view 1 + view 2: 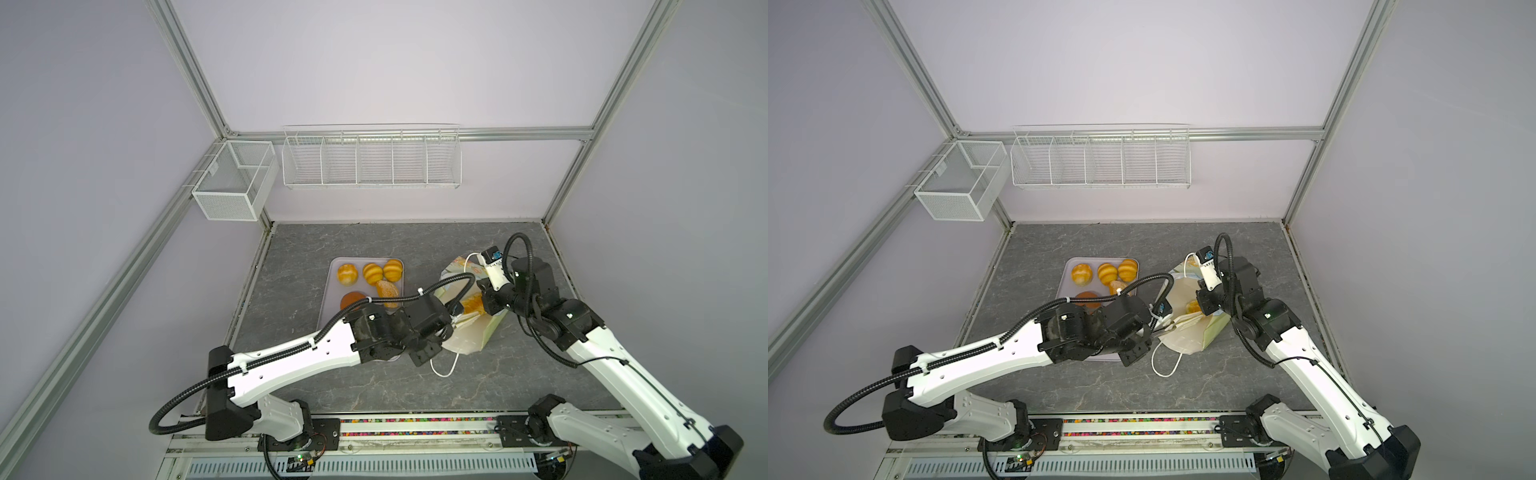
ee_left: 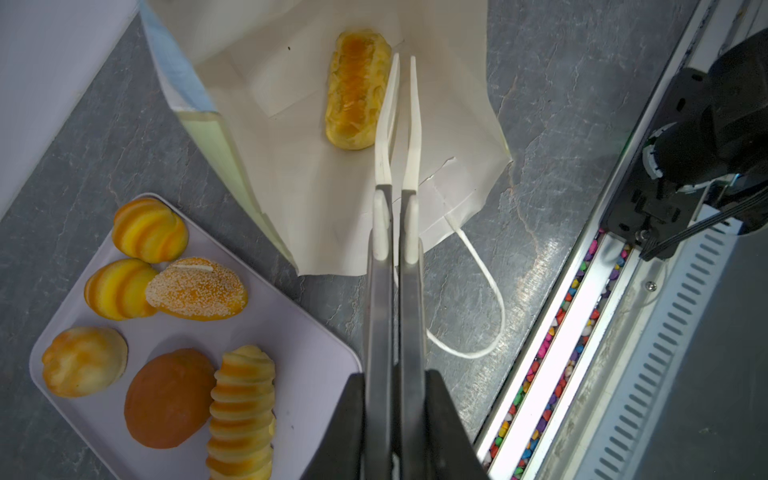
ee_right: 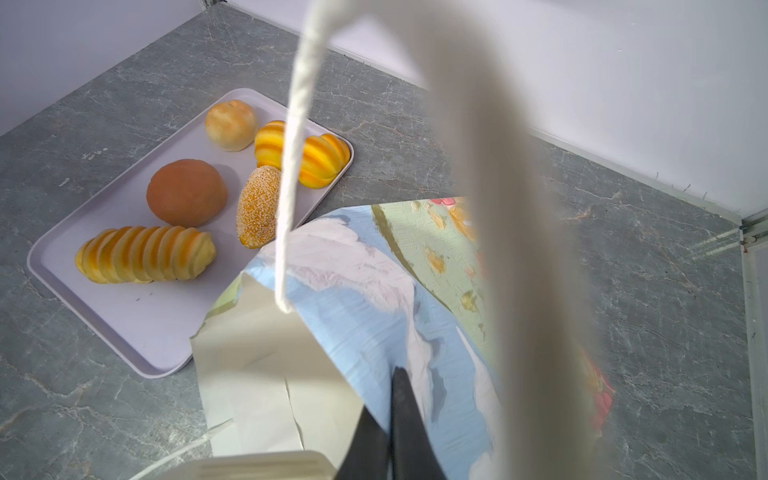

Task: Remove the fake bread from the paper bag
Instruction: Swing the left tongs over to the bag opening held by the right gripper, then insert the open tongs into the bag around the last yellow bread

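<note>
One long loaf (image 2: 357, 89) lies inside the paper bag (image 2: 299, 174), itself lying on the counter (image 2: 540, 104). Beside the bag, a tray (image 2: 316, 353) holds six other breads (image 2: 197, 289). Our left pincer (image 2: 404, 62), pressed together, empty, rests beside the loaf; our right pincer (image 3: 390, 386) pinches the bag's rim, partly behind a blurred cord (image 3: 498, 208).

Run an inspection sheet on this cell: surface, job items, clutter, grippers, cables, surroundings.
Surface: grey marbled tabletop, no spills seen.
Job's things: paper bag on its side, open, one long loaf inside; six breads on the tray.
Clutter: nothing seen.
Grippers: left gripper shut, empty, tips beside the long loaf; right gripper shut on the paper bag's wall.
Cables: black conduits on both arms; cord handle loose on the tabletop.
Surroundings: wire baskets on the walls, aluminium frame.
</note>
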You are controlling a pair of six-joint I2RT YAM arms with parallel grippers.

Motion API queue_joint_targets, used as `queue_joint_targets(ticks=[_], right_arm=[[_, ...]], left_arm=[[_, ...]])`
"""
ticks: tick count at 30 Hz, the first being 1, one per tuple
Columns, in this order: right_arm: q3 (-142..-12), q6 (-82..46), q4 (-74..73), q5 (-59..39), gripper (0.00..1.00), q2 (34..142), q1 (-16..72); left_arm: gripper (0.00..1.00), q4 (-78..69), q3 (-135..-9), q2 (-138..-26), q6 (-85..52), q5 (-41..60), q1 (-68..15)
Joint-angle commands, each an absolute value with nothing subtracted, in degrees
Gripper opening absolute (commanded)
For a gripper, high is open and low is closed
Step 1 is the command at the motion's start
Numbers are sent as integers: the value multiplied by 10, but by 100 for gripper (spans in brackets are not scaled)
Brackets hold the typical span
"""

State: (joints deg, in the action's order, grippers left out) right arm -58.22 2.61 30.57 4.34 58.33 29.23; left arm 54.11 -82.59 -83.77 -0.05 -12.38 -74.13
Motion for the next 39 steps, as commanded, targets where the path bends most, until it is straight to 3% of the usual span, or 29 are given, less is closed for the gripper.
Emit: queue_joint_targets(ticks=[1,6,17,30,35,39], right_arm=[[-570,33,291,14,7,590,293],[-565,33,290,-12,7,588,293],[-566,43,290,-49,7,596,293],[-564,50,286,-81,7,595,292],[-563,51,286,-81,7,592,293],[-564,51,285,-83,7,592,293]], left_arm=[[7,570,-873,-888,66,-186,-757],[17,595,-903,-936,101,-261,-761],[36,559,-855,-926,168,-313,-762],[37,480,-804,-913,202,-320,-772],[31,462,-805,-920,191,-351,-772],[32,452,-799,-925,192,-359,-772]])
